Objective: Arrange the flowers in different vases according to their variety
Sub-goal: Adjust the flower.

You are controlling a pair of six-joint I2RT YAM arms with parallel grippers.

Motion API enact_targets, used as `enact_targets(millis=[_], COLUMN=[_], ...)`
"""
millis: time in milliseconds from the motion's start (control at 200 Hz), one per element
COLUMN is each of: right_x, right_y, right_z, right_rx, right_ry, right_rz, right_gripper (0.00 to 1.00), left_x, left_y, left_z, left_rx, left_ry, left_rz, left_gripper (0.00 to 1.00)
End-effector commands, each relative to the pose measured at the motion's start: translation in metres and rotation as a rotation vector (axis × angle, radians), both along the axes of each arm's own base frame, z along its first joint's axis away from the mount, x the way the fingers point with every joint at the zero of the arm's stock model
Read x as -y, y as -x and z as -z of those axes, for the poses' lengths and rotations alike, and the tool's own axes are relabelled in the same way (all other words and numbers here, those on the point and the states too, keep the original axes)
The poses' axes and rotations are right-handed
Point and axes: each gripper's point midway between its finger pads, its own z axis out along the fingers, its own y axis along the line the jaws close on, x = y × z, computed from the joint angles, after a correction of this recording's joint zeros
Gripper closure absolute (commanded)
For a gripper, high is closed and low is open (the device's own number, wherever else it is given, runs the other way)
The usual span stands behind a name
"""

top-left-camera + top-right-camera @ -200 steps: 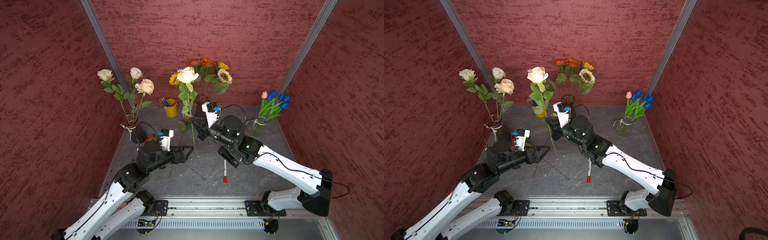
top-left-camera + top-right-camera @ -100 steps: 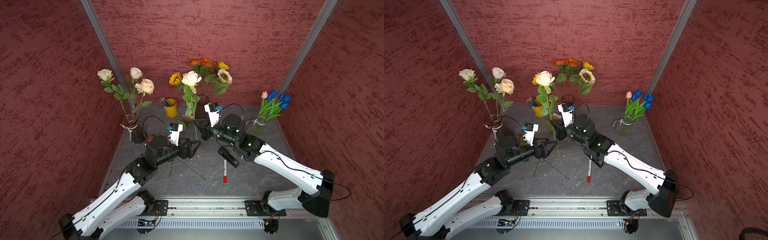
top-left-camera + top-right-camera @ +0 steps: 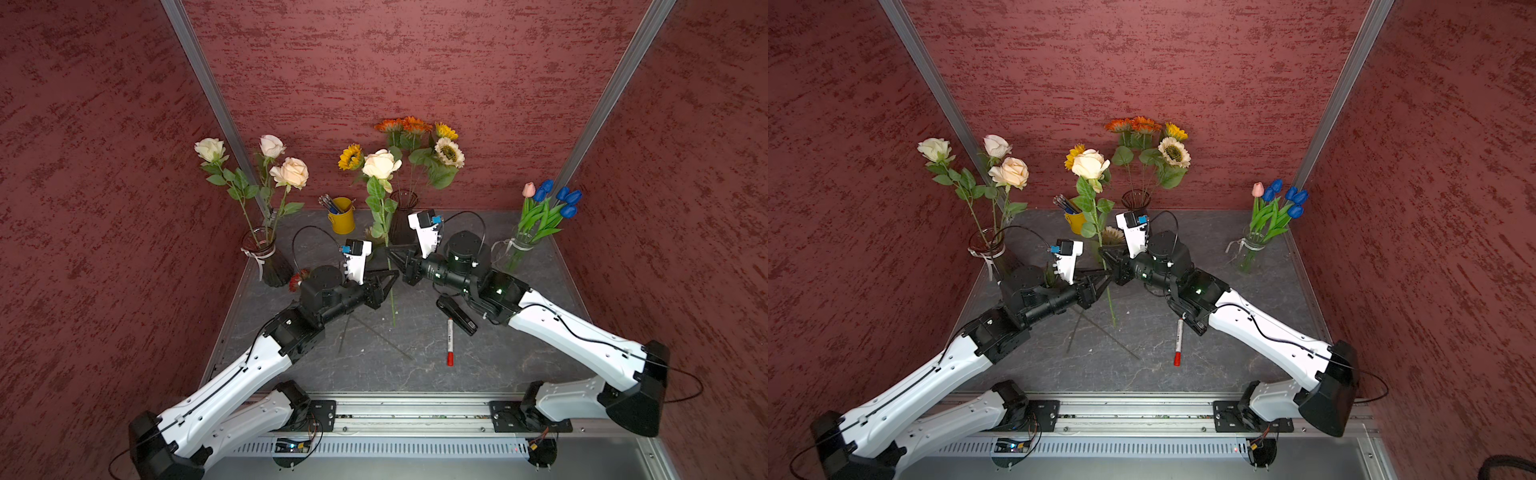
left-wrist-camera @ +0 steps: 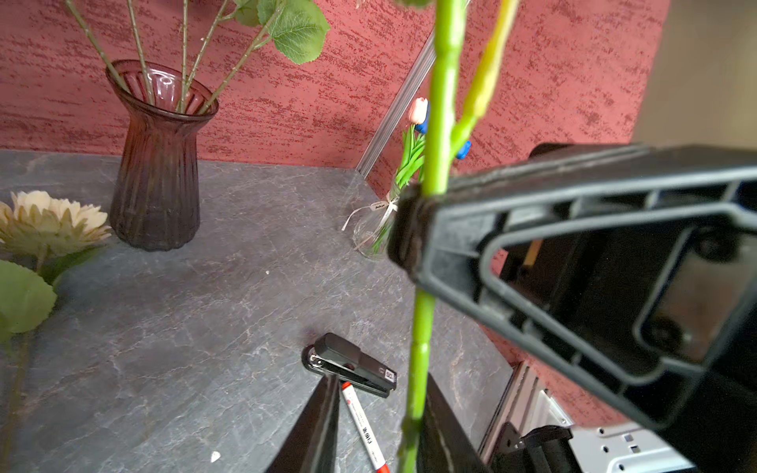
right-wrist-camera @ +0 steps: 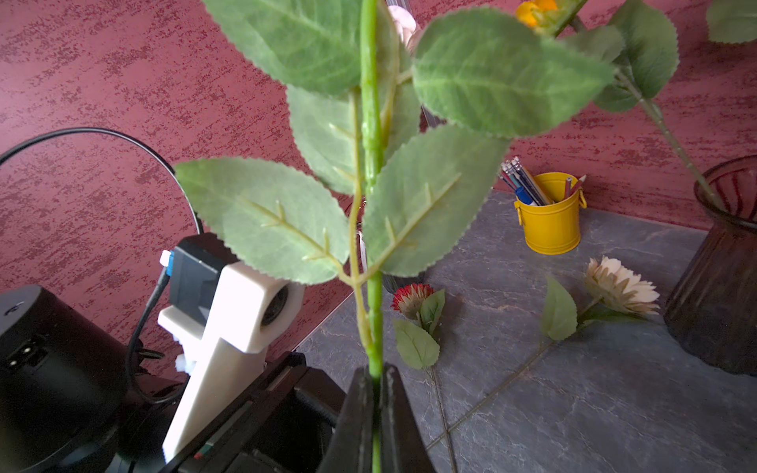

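We reach both arms inward to meet over the surface [image 3: 415, 376], our right gripper [image 3: 393, 257] pinching the upright rose [image 3: 380, 164] by its stem, our left gripper [image 3: 391, 279] straddling it just below, hold unclear to us, vase [image 3: 401, 224] close behind, open room toward the front edge.

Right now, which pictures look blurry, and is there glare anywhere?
Left wrist view: the rose stem near the lens is blurred, the ribbed vase crisp with glints inside its rim. Right wrist view: near leaves slightly soft, yellow pen cup sharp. Both top views: even light, sharp.
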Motion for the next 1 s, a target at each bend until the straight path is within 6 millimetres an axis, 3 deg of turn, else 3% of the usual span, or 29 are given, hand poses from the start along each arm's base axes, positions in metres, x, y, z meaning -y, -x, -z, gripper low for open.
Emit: enact_targets(millis=[0, 180, 306, 471, 731, 997], right_x=[0.005, 0.014, 0.023, 0.038, 0.05, 0.037], right_y=[0.009, 0.011, 0.012, 0.012, 0.011, 0.004], right_z=[-0.011, -0.02, -0.026, -0.022, 0.001, 0.023], right_rx=[-0.002, 0.02, 0.037, 0.042, 0.03, -0.006], right_ry=[-0.039, -0.052, -0.049, -0.021, 0.031, 0.069], right_rz=[-0.018, 0.006, 0.032, 0.086, 0.129, 0.104], right_gripper=[1.0, 0.44, 0.37, 0.29, 0.25, 0.25], left_x=[-0.002, -0.006, -0.015, -0.045, -0.149, -0.231], left_y=[-0.003, -0.003, -0.002, 0.003, 0.025, 0.041], left_z=[-0.023, -0.028, -0.031, -0.041, -0.067, -0.13], left_rx=[0.056, 0.063, 0.075, 0.111, 0.224, 0.411], left_ry=[0.026, 0.027, 0.021, -0.024, -0.186, -0.393], left_rz=[-0.02, -0.04, -0.071, -0.173, -0.539, -0.902], left_gripper=[0.79, 0.92, 1.0, 1.0, 1.0, 1.0])
